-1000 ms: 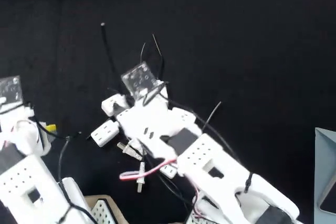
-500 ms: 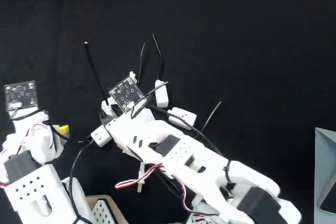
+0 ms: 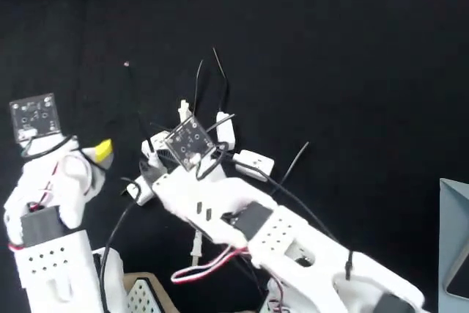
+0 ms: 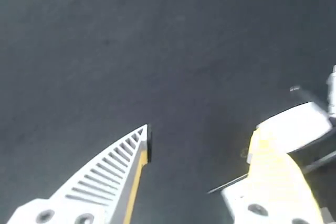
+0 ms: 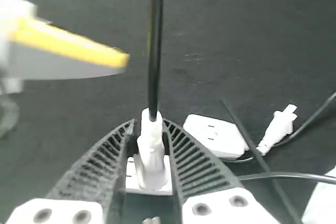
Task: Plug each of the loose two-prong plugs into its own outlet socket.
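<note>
Right hand (image 5: 149, 129) clamped on a white plug (image 5: 151, 153)
Its black cord (image 5: 155, 35) runs straight up; the plug seems to sit over a white socket (image 5: 132, 176). Just beside, on the black bench (image 5: 247, 30), lie a second socket (image 5: 215, 136) and a loose plug (image 5: 280, 123).

Desk (image 3: 352, 71): flat, black over the whole top.
Sockets: four white blocks lie close together near the middle of the desk.
Far socket (image 3: 226, 131): at the far side of the group.
Right socket (image 3: 253, 163): just beside the far socket, lying flat.
Left socket (image 5: 215, 136): flat, slots facing up.
Near socket (image 5: 149, 179): flat, partly hidden by the plug (image 5: 149, 145) in the right hand.
Far plug (image 3: 184, 111): white, lies beside the left socket, not touching it.
Near plug (image 3: 196, 245): white, at the near side, partly hidden.
Cables (image 3: 218, 71): thin and black, running from the group toward the far side.
Grey thing (image 3: 454, 236): at the right edge, well apart; cannot tell what it is.
</note>
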Available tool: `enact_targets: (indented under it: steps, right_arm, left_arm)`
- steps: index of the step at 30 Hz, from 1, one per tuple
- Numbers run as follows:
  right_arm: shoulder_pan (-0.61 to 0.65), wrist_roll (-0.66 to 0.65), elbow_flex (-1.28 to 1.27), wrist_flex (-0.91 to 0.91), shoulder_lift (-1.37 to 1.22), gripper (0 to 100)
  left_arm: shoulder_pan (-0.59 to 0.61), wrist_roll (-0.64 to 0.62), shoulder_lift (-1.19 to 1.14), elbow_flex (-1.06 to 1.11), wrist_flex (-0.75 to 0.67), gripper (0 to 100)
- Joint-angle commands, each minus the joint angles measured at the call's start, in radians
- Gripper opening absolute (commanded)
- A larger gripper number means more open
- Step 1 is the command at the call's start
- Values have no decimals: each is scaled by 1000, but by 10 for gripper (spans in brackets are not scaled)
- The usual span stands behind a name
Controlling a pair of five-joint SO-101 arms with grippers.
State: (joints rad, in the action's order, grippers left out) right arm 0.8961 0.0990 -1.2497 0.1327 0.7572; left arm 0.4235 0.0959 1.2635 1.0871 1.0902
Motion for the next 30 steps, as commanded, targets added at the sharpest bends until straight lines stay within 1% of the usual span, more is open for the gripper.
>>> enact_targets:
  steps: [1,5,11,16,19,22,25,27,30]
  right_arm:
    - [41,8,7,54,71,11]
    - [44,5,-2,61,77,11]
    - [41,3,-13,61,79,11]
    - [38,3,-15,63,74,11]
    - [15,3,-15,64,74,11]
    - [2,3,-13,64,74,11]
    - [2,5,-15,64,73,11]
    - [2,8,-12,64,65,11]
    - [2,9,25,63,-5,11]
  left_arm:
    - [-156,-110,17,-54,-75,304]
    - [-269,-161,18,-54,-106,300]
    - [-409,-201,20,-54,-95,299]
    - [-446,-187,20,-97,-15,299]
    - [-446,-137,20,-148,41,299]
    - [-410,-135,20,-166,51,299]
    - [-280,-138,20,-180,34,299]
    - [-170,-138,20,-176,5,299]
    - [-28,-138,20,-176,-6,299]
